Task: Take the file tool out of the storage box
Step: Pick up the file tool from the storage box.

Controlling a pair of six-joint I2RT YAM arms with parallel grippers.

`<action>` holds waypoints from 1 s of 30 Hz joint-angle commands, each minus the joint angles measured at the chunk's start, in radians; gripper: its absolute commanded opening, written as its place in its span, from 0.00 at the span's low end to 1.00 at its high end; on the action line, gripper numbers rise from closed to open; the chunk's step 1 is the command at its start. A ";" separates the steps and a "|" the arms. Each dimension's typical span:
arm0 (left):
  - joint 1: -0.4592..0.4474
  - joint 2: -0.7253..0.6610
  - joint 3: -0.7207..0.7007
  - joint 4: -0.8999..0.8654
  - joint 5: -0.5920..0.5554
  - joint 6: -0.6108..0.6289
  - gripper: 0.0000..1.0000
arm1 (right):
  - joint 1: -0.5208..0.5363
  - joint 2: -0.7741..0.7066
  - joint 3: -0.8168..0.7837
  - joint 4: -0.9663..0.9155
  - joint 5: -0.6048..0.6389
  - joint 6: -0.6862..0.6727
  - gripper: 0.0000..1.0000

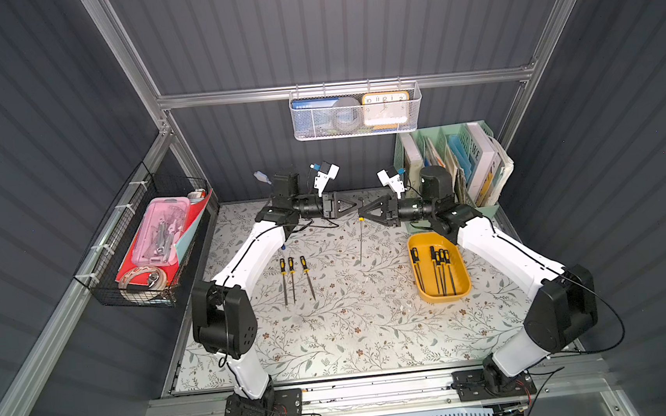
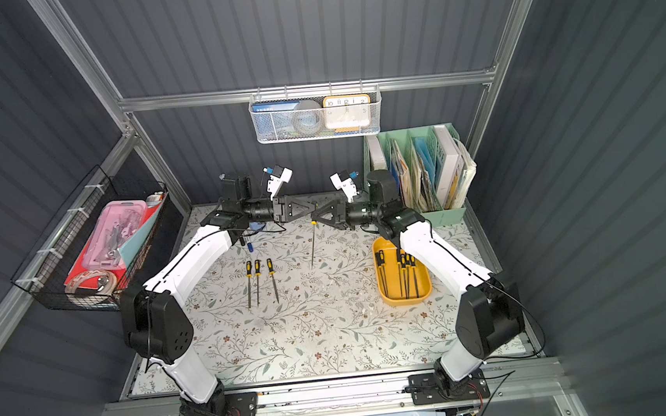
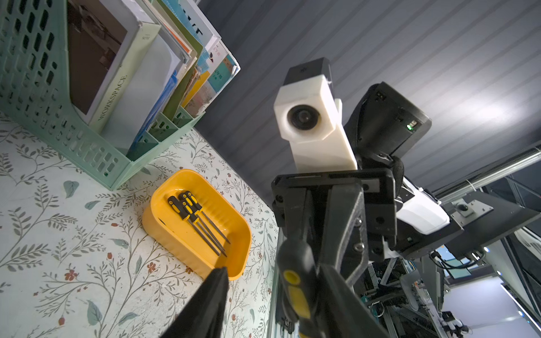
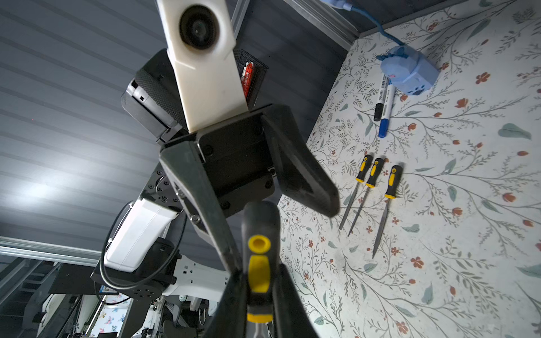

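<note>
One file tool [image 4: 258,272] hangs point-down in the air above the desk [image 1: 353,329], well clear of the storage box [image 1: 446,295]. Its black-yellow handle is clamped in the right gripper [image 1: 364,214]. The left gripper [image 1: 359,203] meets it tip to tip with its jaws spread apart on either side of the handle's top end (can't tell if it touches). The storage box sits on the desk by the right arm, with several more files lying inside. Three files [image 4: 371,175] lie side by side on the desk near the left arm. A mint book organiser [image 1: 486,210] stands just behind the box.
</note>
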 commanded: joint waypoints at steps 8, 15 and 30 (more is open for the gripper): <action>-0.003 0.008 0.010 -0.005 0.064 0.008 0.42 | 0.019 0.020 0.025 0.032 -0.018 -0.008 0.00; -0.005 -0.003 -0.010 -0.044 0.047 0.040 0.00 | 0.020 0.030 0.019 0.060 -0.003 0.004 0.02; -0.005 0.061 -0.037 -0.324 -0.824 -0.038 0.00 | -0.054 -0.057 -0.074 -0.283 0.331 -0.184 0.67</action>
